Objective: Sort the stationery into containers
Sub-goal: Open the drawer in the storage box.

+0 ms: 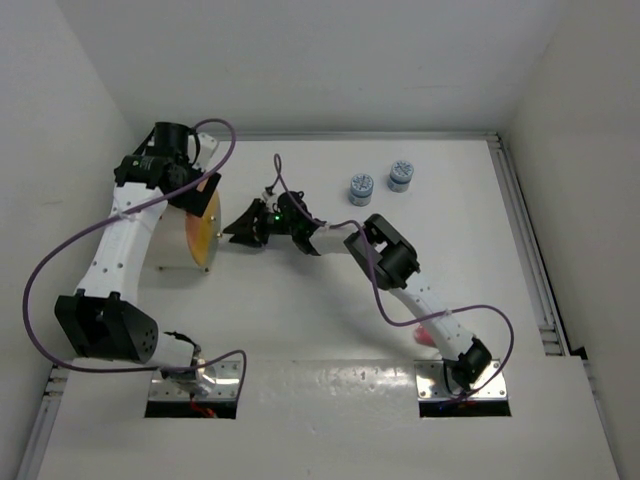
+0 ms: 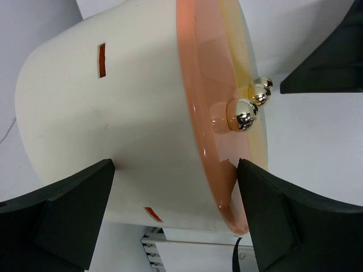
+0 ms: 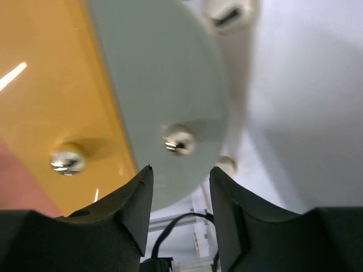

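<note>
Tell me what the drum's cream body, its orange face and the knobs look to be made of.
Drum body: likely matte cream plastic; smooth, evenly coloured, soft sheen. Orange face: probably glossy, slightly translucent plastic; sharp highlights along its rim. Knobs: polished metal or metallised plastic; mirror-like gold reflections.

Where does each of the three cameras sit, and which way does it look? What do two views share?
Top external: high behind the robot, looking down on the table; the left arm and right arm show.
Left wrist: close to the drum, looking at its cream side; the left hand shows.
Right wrist: close to the drum's face, looking at it; the right hand shows.
Shared: both wrist views show the knobs.
</note>
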Tool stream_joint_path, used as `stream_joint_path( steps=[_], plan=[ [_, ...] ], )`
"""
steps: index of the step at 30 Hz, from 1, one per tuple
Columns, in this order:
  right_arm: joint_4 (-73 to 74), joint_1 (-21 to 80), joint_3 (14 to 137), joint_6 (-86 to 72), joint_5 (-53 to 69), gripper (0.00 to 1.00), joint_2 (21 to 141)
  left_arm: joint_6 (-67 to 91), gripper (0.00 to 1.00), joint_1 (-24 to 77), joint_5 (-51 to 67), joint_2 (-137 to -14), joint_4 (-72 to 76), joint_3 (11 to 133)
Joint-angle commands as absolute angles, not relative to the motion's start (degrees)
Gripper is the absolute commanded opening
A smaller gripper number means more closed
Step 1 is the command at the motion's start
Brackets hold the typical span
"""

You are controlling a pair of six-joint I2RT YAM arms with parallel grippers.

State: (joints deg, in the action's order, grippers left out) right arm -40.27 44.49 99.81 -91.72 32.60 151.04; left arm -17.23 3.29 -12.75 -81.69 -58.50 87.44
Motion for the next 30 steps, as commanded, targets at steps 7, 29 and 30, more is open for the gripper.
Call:
stream_joint_path(
  steps=[7,29,30],
  plan=[
    [-44.65,44.91,107.48,-91.67,31.64,0.39,153.72,-14.77,0.94,2.20,-6.86,-82.71,-60.38,83.14],
    [-42.36,47.37,112.15,-92.20,29.97,0.35,156.97,-14.68,0.93,1.50,-5.28,-83.14,-59.77,81.56],
    [-42.19,47.55,112.50,-92.11,29.88,0.35,157.15,-14.59,0.93,1.41,-5.27,-82.97,-59.77,81.30]
  ],
)
